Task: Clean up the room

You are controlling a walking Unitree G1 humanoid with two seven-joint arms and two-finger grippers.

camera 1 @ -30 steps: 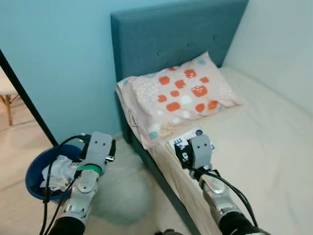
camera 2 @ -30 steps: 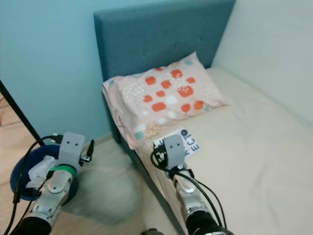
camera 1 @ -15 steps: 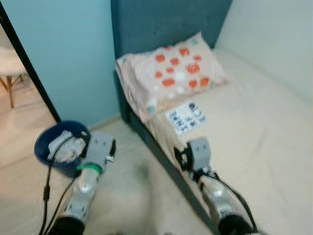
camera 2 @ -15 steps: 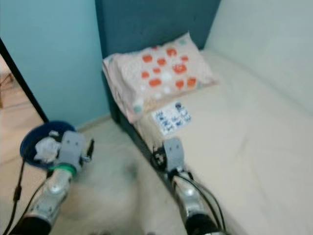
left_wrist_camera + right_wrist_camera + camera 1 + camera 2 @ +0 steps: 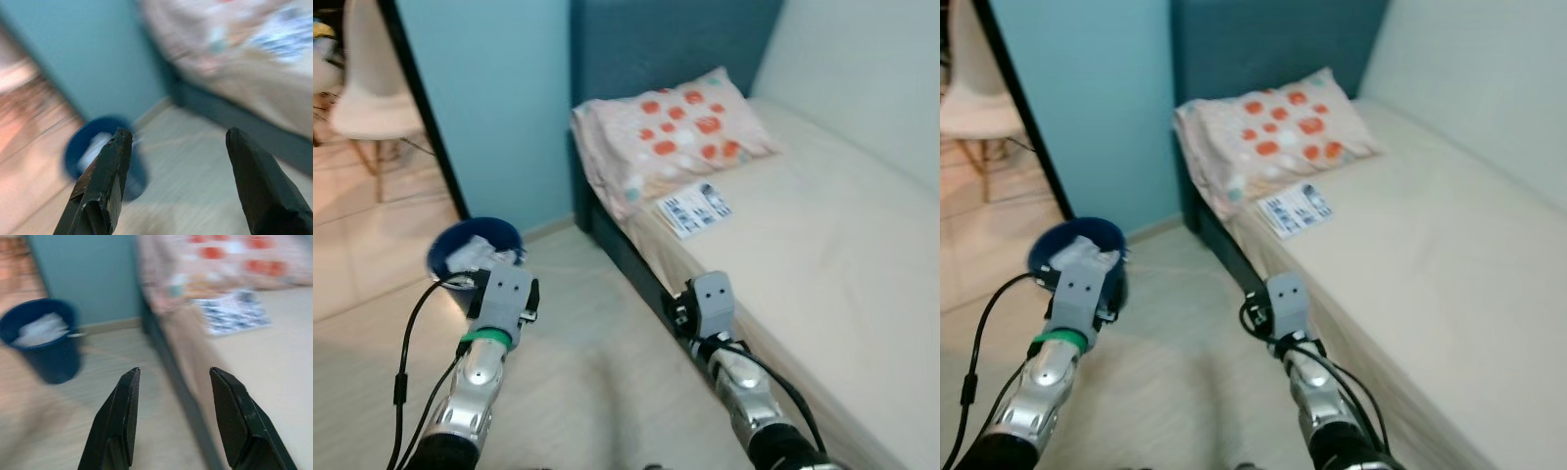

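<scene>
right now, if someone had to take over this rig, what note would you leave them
Left gripper: jaws open, holding nothing, raised over the floor and facing the bin.
Right gripper: jaws open, holding nothing, raised beside the edge of the bed.
The blue bin stands on the floor by the blue wall, with crumpled white paper already in it.
A printed sheet lies flat on the mattress just below the patterned pillow, which sits at the headboard.
Done: some rubbish is binned.
Left: the sheet on the bed probably needs picking up; neither gripper is near it yet.
</scene>
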